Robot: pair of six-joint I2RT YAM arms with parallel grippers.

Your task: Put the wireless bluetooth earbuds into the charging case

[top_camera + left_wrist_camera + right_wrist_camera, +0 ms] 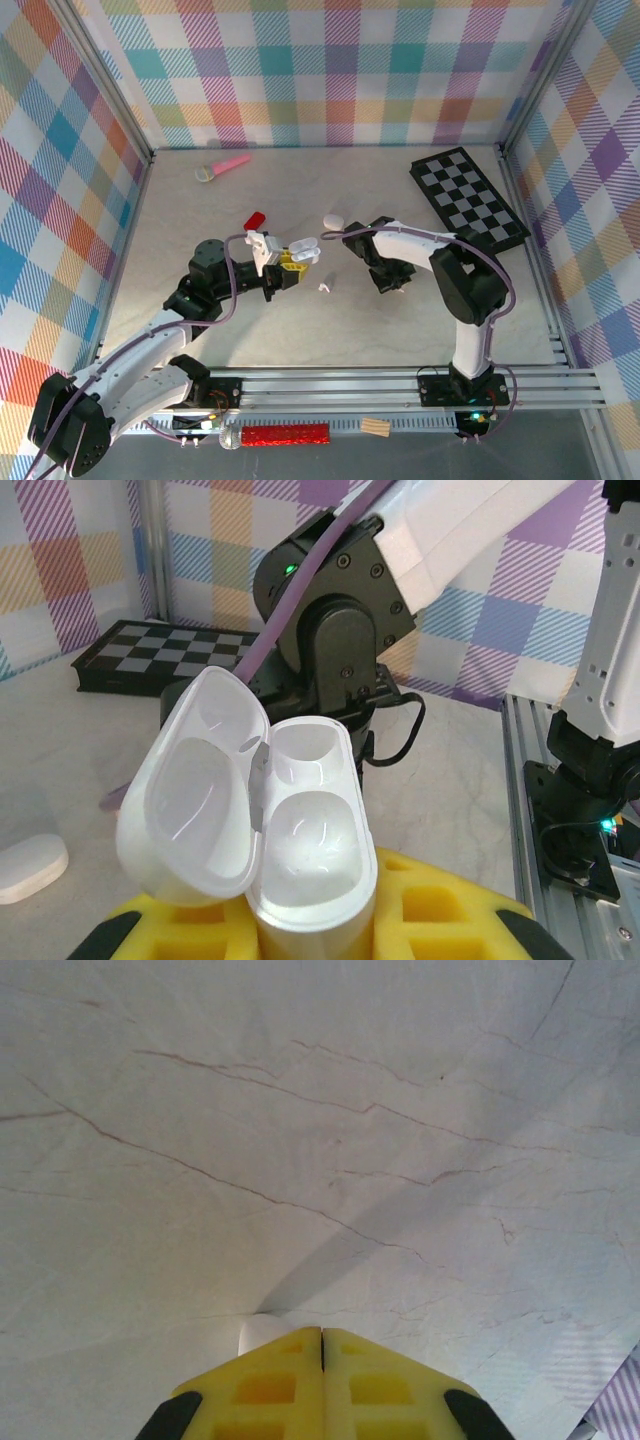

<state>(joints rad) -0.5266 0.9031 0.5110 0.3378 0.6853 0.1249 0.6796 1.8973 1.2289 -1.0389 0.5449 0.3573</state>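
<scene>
**Earbud:** I see one white earbud point(324, 288) lying loose near the middle of the surface point(180, 220), slightly toward the near edge.

**Case:** The white case point(300, 860) is raised off the surface, near the earbud on its far-left side and not touching it. Its lid is swung open and both wells face the left wrist camera.

**Left end effector** point(291, 264)**:** It is clamped on the lower body of the case, with a yellow pad point(480, 910) on either side.

**Right end effector** point(322, 1332)**:** Its pads are pressed together, with the tips low over the surface. A small white sliver sits at the left of the tips, and I cannot tell what it is.

**Other items:**
- A closed white pebble point(332, 220) rests on the surface just beyond the held case.
- A red piece point(256, 220) lies left of the pebble.
- A pink-handled brush point(222, 167) lies near the far edge, left of middle.
- A chequered board point(468, 198) lies at an angle in the far right corner.
</scene>
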